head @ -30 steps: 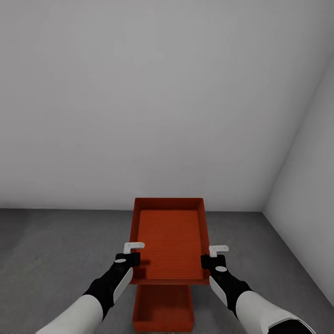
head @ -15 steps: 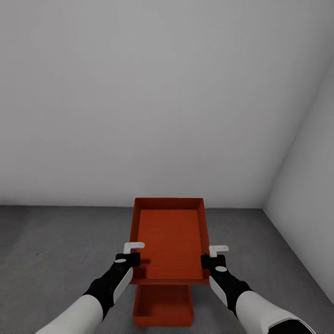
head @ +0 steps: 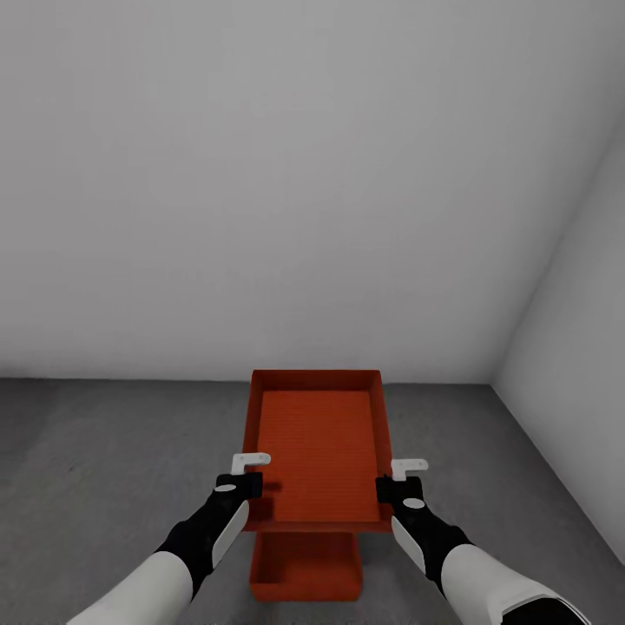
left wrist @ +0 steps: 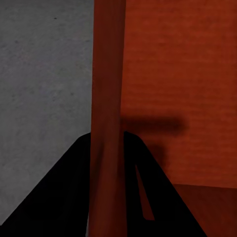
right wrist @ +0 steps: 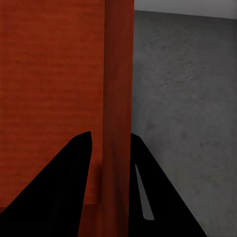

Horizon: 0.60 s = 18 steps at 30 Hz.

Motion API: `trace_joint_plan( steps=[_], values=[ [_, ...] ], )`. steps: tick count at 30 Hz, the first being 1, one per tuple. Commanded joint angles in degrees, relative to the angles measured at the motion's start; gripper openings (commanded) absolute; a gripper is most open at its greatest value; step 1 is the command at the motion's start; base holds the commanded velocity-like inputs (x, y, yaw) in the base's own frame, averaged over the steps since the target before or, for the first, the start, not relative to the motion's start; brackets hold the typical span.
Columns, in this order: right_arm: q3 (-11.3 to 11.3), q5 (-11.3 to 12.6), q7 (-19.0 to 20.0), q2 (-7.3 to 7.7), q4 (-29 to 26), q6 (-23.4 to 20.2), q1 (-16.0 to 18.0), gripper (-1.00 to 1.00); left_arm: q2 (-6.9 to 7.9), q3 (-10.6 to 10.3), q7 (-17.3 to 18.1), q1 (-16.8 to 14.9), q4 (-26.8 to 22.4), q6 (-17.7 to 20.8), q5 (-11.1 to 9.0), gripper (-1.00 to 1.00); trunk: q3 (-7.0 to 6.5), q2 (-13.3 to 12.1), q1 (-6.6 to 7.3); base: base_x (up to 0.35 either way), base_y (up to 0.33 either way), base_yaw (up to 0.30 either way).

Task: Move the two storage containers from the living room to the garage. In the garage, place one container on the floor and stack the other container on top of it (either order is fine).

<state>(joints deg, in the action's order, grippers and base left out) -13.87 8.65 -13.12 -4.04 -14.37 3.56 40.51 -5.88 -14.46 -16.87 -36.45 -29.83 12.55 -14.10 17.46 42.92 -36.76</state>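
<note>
Over the last second the pale grey wall (head: pixel 312 174) and the line where it met the dark grey floor (head: pixel 104 451) slid slightly upward in the head view, and the lower storage container (head: pixel 305 569) drew slightly farther from the bottom edge of that view. The held storage container (head: pixel 317 443) and both grippers kept the same places in the picture. This indicated a small move of the camera, probably of the head, trunk or base, and not a move of the arms. For the task, it suggested that the robot was adjusting its stand over the stacking spot; the lowering had not yet begun.

The left gripper (head: pixel 249 473) was clamped on the left wall of the held storage container, near its near-left corner. In the left wrist view one dark finger (left wrist: pixel 74 187) lay outside that wall and the other inside it, with the wall between them.

The held storage container hung level above the floor, in front of the robot. The lower storage container rested on the floor below its near end and was partly hidden by it. The two looked roughly in line side to side, but the upper one reached farther toward the wall.

The right gripper (head: pixel 397 477) was clamped on the right wall near the near-right corner. In the right wrist view its fingers (right wrist: pixel 153 192) straddled that wall in the same way.
</note>
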Motion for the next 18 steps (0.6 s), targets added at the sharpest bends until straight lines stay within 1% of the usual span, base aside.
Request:
trace_joint_plan(
  steps=[1,18],
  values=[
    [0.99,0.84,-0.06,-0.70,0.13,0.39,0.00,-1.00,-0.01,0.66,-1.85,-0.06,-2.07,-2.97,-2.07,-1.00,0.17,0.06,-0.01,0.000,0.000,0.000],
    [0.95,0.84,0.02,-0.70,0.13,0.31,0.00,-1.00,-0.01,0.64,-1.85,-0.05,-2.12,-2.97,-2.09,-1.00,1.76,0.06,-0.01,0.000,0.000,0.000]
  ],
)
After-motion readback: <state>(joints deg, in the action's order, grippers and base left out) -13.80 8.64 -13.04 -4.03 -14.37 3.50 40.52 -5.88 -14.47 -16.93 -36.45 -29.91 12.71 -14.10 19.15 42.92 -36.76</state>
